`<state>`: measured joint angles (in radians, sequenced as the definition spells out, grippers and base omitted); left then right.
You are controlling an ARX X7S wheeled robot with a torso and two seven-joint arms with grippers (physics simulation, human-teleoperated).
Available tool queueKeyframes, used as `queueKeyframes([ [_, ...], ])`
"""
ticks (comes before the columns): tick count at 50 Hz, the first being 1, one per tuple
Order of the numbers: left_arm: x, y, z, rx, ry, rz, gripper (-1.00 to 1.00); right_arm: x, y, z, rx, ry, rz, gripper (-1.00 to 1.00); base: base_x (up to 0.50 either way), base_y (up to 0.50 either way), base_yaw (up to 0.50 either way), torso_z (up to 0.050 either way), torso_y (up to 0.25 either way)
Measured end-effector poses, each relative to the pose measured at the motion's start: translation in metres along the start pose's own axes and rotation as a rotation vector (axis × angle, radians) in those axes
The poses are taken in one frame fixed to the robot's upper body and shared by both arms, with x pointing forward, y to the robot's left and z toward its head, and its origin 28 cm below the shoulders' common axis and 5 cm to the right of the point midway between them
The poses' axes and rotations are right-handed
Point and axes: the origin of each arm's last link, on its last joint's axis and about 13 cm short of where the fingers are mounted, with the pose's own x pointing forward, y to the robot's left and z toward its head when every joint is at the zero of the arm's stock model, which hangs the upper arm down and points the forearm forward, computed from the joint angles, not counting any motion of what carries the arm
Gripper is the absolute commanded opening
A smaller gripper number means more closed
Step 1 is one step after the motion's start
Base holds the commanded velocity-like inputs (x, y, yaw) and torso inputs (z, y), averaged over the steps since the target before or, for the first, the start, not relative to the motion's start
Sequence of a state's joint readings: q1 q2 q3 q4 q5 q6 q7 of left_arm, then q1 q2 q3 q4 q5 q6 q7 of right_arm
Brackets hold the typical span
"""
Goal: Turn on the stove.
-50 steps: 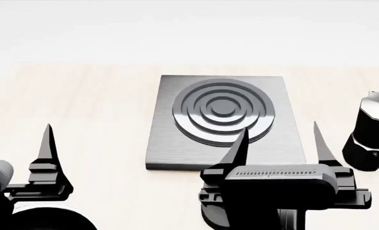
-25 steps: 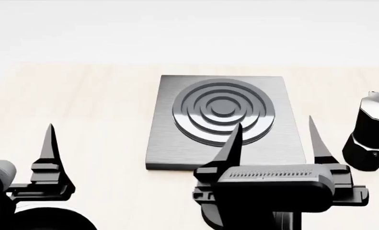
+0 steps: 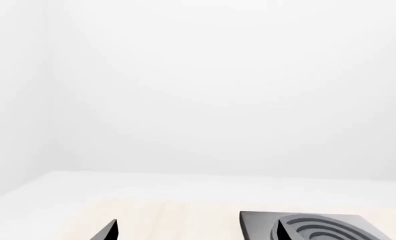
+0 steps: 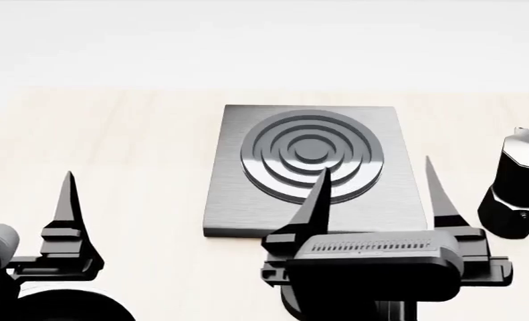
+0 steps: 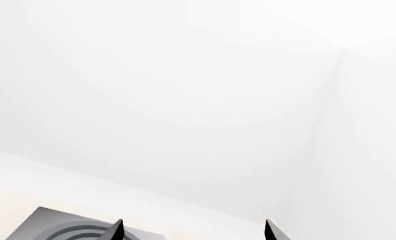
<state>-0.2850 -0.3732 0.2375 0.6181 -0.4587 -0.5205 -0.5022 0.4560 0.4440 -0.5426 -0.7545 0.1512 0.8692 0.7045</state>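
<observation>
Holding my right gripper (image 4: 376, 184) open-jawed at stove (image 4: 313, 170) near edge, knob hidden; judging slab heavy, rigid; planning light pinch on small knob fins.

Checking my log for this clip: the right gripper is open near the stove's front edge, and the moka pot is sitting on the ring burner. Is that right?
Not quite. The moka pot is not on the burner: the head view shows it standing on the table, off the right side of the stove, with the burner bare. The rest holds: the right gripper is open near the stove's front edge.
</observation>
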Motion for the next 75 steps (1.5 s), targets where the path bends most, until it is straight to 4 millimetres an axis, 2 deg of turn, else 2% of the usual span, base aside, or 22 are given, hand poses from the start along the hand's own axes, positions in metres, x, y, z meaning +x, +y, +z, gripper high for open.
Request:
queueKeyframes([
  [42, -0.004, -0.002, 0.009, -0.002, -0.027, -0.012, 1.0, -0.004, -0.001, 0.009, 0.005, -0.04, 0.003, 1.0, 0.0, 0.0, 0.0, 0.0, 0.0],
  [75, -0.013, -0.003, 0.025, -0.005, -0.081, -0.023, 1.0, -0.004, -0.001, 0.011, 0.01, -0.05, -0.003, 1.0, 0.0, 0.0, 0.0, 0.0, 0.0],
])
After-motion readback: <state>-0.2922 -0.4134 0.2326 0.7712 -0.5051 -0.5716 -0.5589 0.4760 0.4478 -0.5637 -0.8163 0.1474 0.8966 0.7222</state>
